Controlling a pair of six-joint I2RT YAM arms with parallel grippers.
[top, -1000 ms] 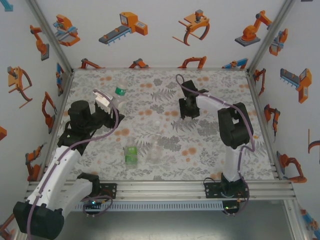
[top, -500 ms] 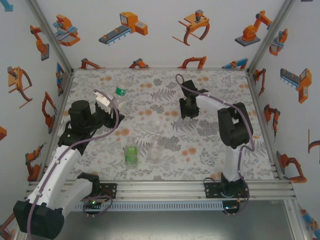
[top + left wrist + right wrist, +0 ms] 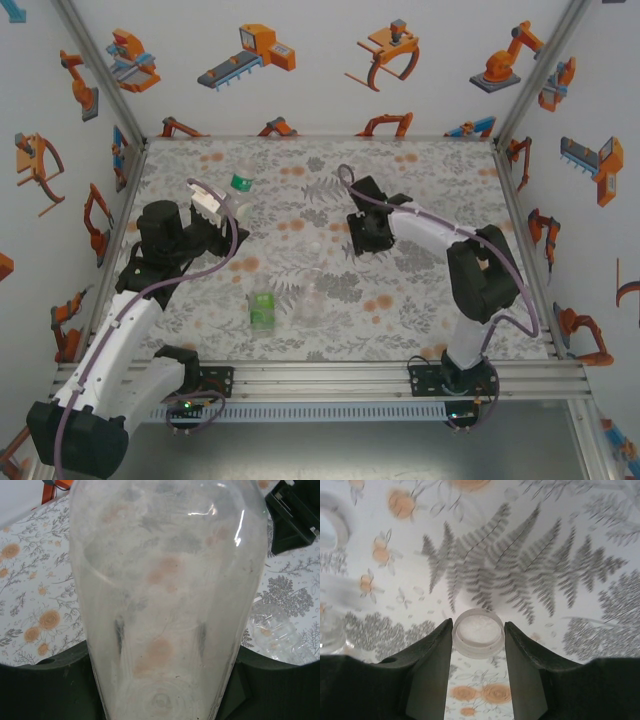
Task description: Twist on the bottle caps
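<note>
Where the top view gives only the dark right gripper over the printed mat, the right wrist view shows what is between its jaws. A pale round cap is pinched there, with a finger pressed against each side, and the mat behind it is blurred. In the left wrist view the tall bottle is seen from its base end. It is clamped between the jaws of the left gripper, which are closed against its sides. Its green neck band, at the end pointing away from those jaws, is made out from above.

Three bottles are counted from above. The tall one is in the left jaws. A short green bottle and a clear bottle are side by side, well apart from both pairs of jaws.

Two caps are counted with certainty: the pinched one, and a loose cap on the mat near the right jaws, on their side toward the left arm.

A pale round rim, cut off at the edge beyond the right gripper's left finger, cannot be told apart from that loose cap. Whether the tall bottle's mouth carries a cap cannot be told. A ribbed clear shape beside the left jaws is half hidden behind the tall bottle.
</note>
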